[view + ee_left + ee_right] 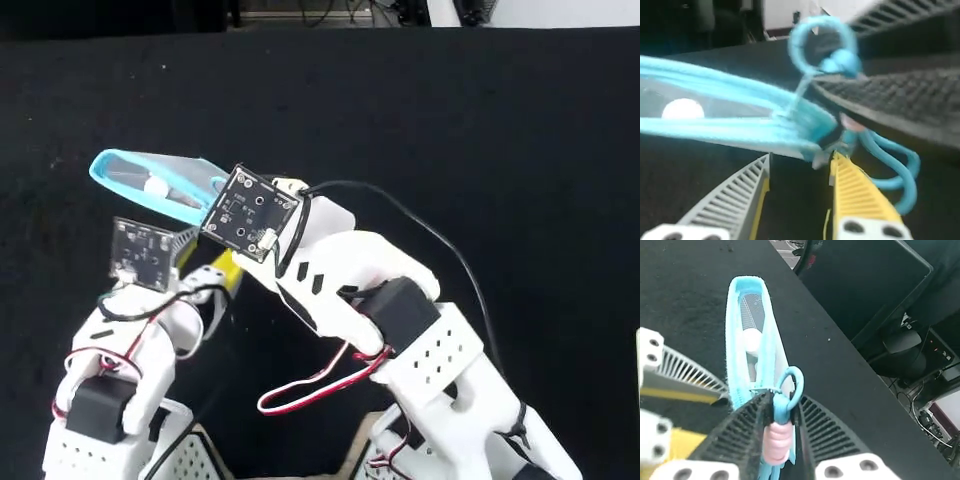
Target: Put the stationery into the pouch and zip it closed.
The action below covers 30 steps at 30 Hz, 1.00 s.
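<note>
The clear pouch (150,182) with light-blue trim is held up over the left of the black table. A white round item (156,186) shows inside it. In the right wrist view my right gripper (781,407) is shut on the blue zipper-pull cord (791,382) with its pink bead, at the near end of the pouch (735,340). In the left wrist view my left gripper (800,165) stands open, its grey and yellow fingers (855,190) either side of that same end of the pouch (715,125). The right gripper's black fingers (890,95) pinch the cord loop (805,30) just above.
Both arms crowd together at the pouch's near end; the right arm's camera board (250,212) covers the grip point. Black table (480,150) stretches right and back. Red-and-white cables (310,385) hang between the arms. Monitors and cables stand beyond the table's far edge.
</note>
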Each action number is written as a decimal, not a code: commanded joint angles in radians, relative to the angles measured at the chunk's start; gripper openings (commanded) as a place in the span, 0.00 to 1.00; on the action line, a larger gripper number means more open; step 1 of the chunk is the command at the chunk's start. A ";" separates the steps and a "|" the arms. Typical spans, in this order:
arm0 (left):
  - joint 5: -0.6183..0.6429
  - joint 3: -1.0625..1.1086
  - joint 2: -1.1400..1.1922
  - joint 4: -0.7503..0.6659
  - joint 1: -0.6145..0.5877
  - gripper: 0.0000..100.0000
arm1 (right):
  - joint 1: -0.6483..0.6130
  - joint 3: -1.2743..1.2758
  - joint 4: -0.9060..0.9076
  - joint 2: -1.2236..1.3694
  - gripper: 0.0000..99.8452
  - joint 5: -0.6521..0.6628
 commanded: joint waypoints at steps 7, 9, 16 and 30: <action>0.107 -0.008 0.005 -0.092 -0.108 0.20 | 0.017 -0.068 0.035 -0.044 0.01 0.006; 0.101 0.008 0.011 -0.117 -0.111 0.20 | 0.017 -0.070 0.035 -0.044 0.01 0.006; 0.100 0.036 0.005 -0.118 -0.197 0.20 | 0.020 -0.070 0.031 -0.044 0.01 0.006; 0.100 -0.022 0.005 -0.129 -0.289 0.20 | 0.015 -0.076 0.003 -0.044 0.01 0.000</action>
